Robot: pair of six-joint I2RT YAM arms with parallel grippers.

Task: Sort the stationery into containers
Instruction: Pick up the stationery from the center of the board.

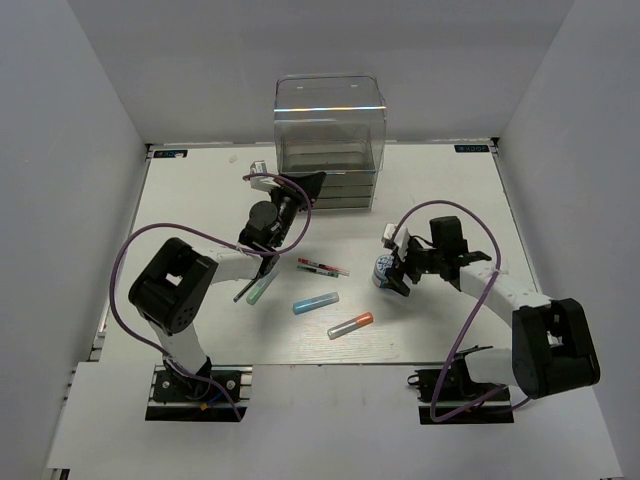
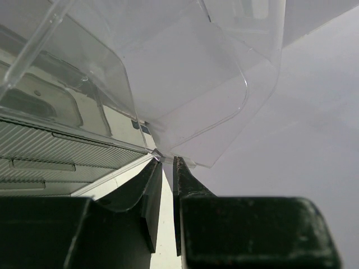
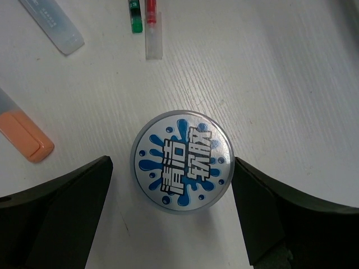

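Observation:
The clear organiser (image 1: 328, 140) with stacked drawers stands at the back of the table. My left gripper (image 1: 300, 190) is at its front left; in the left wrist view its jaws (image 2: 166, 162) are nearly closed, pinching a thin clear plastic edge of the organiser (image 2: 185, 84). My right gripper (image 1: 395, 270) is open and straddles the round blue-white tub (image 1: 383, 268), which lies flat between the fingers (image 3: 182, 161) with a gap on each side. On the table lie a white pen with red marks (image 1: 322, 267), a light blue marker (image 1: 315, 302), an orange-tipped marker (image 1: 350, 324), a teal-green pen (image 1: 262, 288) and a dark thin pen (image 1: 245, 290).
White walls enclose the table on three sides. The left arm's purple cable (image 1: 300, 215) loops around the arm's wrist. In the right wrist view the orange tip (image 3: 22, 134), the light blue marker (image 3: 50, 22) and the red-marked pen (image 3: 151, 28) lie left of and beyond the tub.

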